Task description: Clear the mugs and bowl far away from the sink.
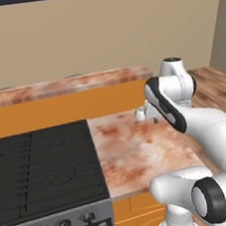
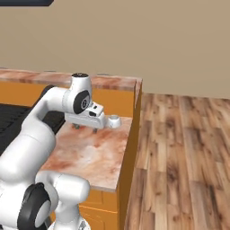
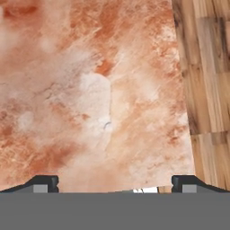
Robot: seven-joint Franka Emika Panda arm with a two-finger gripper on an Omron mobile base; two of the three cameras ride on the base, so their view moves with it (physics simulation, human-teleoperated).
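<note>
Your gripper [image 3: 114, 182] wide open and empty, hovering over the bench [image 3: 90, 90], stove [image 1: 41, 169] to its left, floor [image 2: 179, 157] right

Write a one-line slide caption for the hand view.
Open hand poised above the reddish marble countertop, its edge meeting the wood floor alongside.

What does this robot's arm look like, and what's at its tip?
The arm is smooth, glossy white, built of rounded tube-like segments with dark bands at the joints. No cables show. Its end effector has two small dark finger tips with grey pads.
</note>
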